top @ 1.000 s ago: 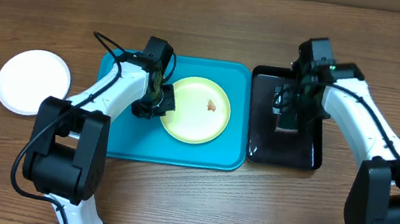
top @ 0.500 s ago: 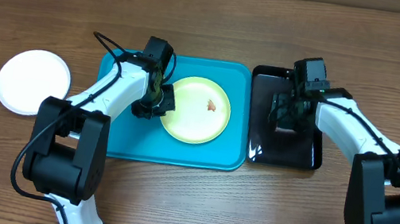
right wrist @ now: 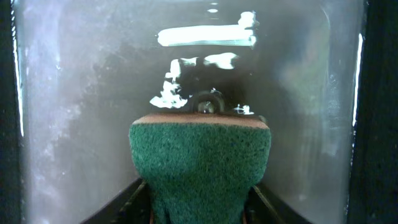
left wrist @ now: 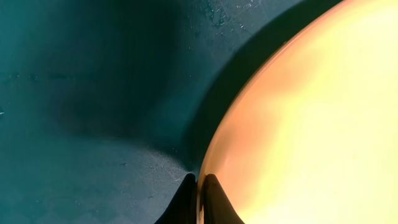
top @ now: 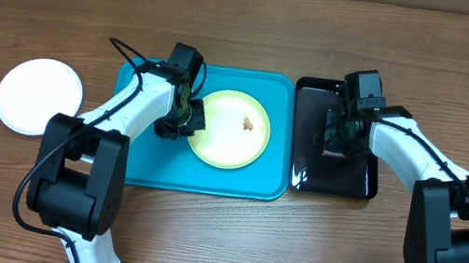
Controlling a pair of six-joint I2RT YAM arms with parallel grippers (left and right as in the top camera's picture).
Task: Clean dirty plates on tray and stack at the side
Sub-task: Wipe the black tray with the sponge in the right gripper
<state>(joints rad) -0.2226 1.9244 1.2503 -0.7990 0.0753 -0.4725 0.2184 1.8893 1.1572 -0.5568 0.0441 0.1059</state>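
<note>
While the yellow-green plate (top: 230, 129) lies flat in the middle of the turquoise tray (top: 208, 177), a small reddish-brown smear (top: 248, 123) shows on its upper right face. At the plate's left edge the left pincer (top: 181, 123) is clenched on the rim. The left wrist view shows its two dark fingertips (left wrist: 186, 202) almost meeting, with the thin plate edge pinched between them and the tray floor just beneath. The left arm stretches from its base at the near left of the worktop (top: 217, 242) forward and inward, and its wrist bends down over the tray's left half.

A white plate (top: 39, 97) rests alone on the worktop, well to the left of the tray and apart from it.

Just right of the turquoise tray sits a glossy black tray (top: 331, 180). The right arm reaches from the near right forward and inward, its wrist turned down over the black tray's upper part. The right pincer (top: 339, 139) grasps a green sponge (right wrist: 200, 162). In the right wrist view the fingers press both sides of the sponge, whose lower part narrows between them, above the wet, reflective floor of the black tray.
</note>
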